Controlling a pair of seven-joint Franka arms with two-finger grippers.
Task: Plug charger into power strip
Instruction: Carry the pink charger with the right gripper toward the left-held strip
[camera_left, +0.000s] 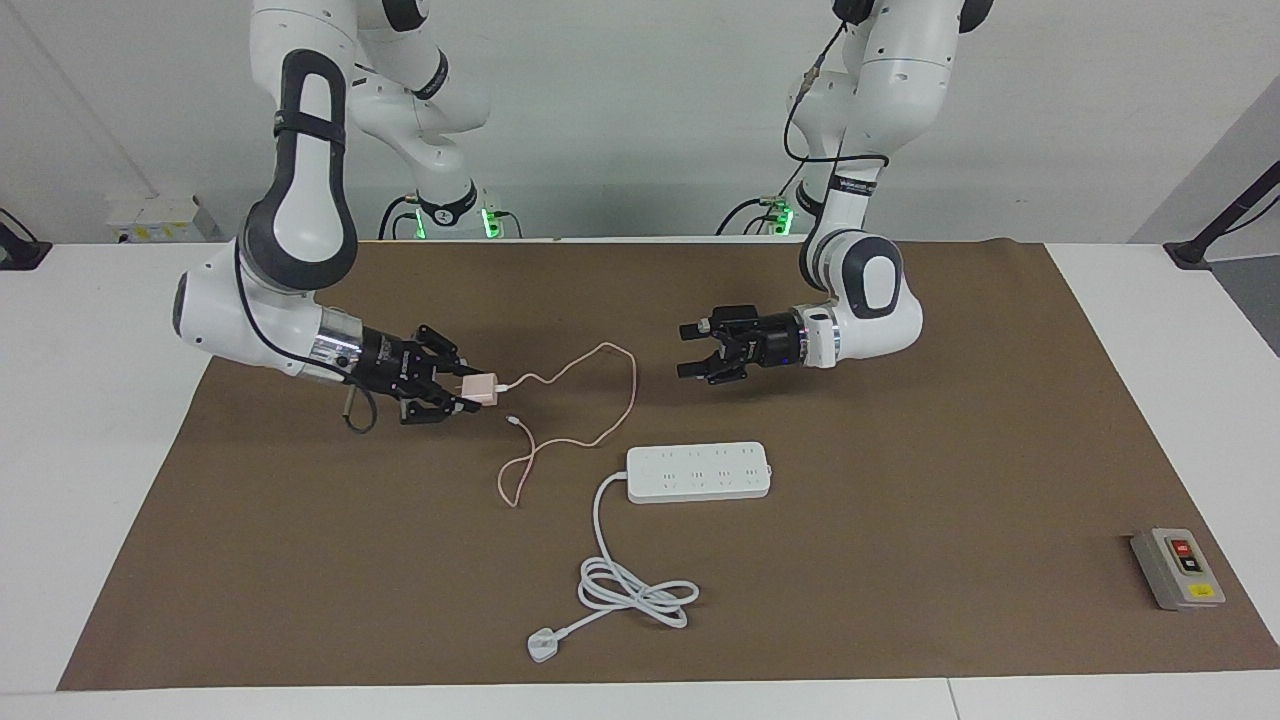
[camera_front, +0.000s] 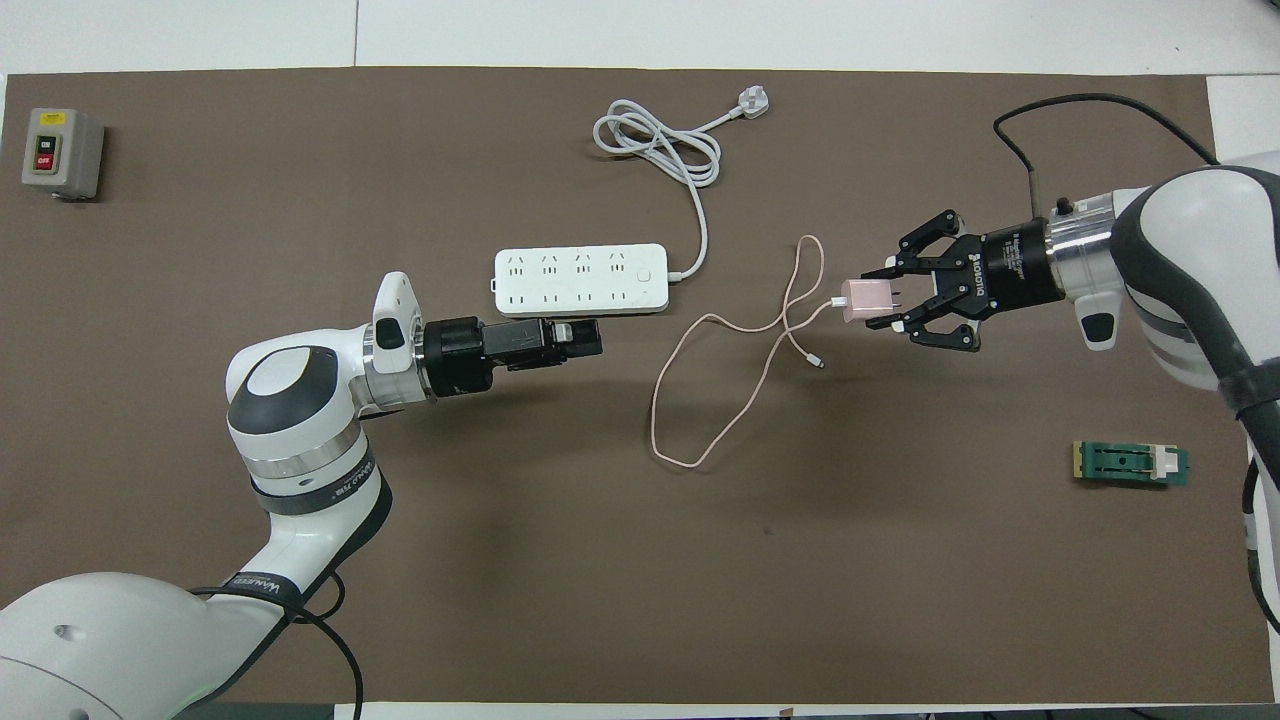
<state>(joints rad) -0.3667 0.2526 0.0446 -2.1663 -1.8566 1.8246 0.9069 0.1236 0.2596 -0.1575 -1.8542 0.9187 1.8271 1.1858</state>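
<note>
We carry the small pale pink cube charger (camera_left: 480, 388) clamped in our right pincer (camera_left: 462, 390), left pincer (camera_left: 690, 350) wide and waiting, next bringing the charger to the left pincer

charger (camera_left: 481, 388) pale pink | power strip (camera_left: 698, 472) white | mat (camera_left: 900, 600) brown

Facing cam: high, across the table (camera_left: 80, 420), looks toward robots. Overhead cam: above robots, looks steeply down. Both 2 share the brown mat (camera_front: 560, 560).
</note>
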